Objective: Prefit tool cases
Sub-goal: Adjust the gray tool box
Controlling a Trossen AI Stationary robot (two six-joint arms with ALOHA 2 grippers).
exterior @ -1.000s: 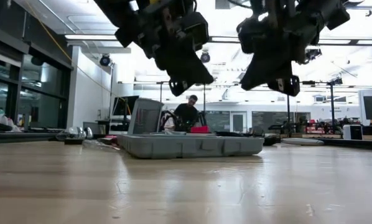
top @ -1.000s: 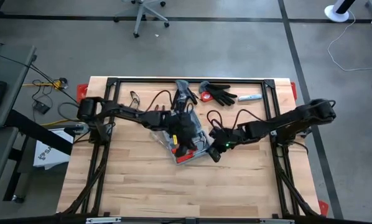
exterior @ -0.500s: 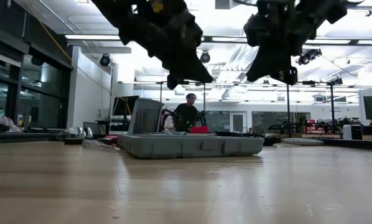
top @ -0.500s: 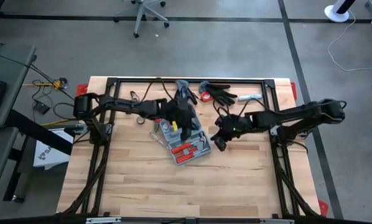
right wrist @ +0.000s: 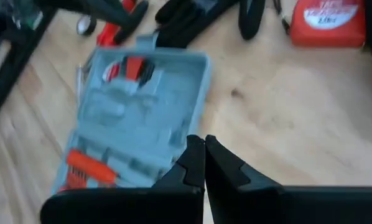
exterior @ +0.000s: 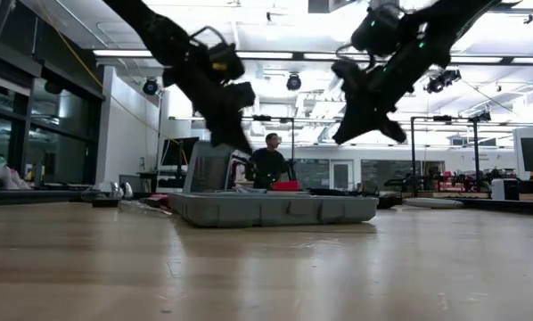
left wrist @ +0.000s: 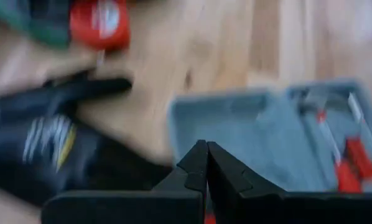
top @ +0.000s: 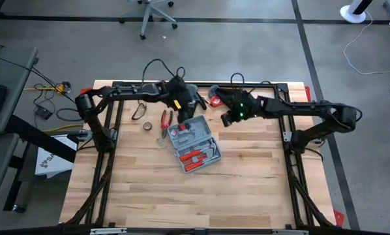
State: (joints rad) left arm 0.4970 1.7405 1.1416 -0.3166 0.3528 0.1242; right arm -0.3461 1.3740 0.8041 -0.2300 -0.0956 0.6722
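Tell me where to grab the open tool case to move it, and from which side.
Grip the case by the bare outer rim of its open tray, coming straight down from above. It lies flat and open on the table, so its edges are exposed while the middle holds red-handled tools. The side away from the pliers and gloves looks least crowded.

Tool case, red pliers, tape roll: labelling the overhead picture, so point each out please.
tool case (top: 194, 146), high view, on its grey moulded interior.
red pliers (top: 165, 119), high view, on the handles.
tape roll (top: 147, 126), high view, on its ring.
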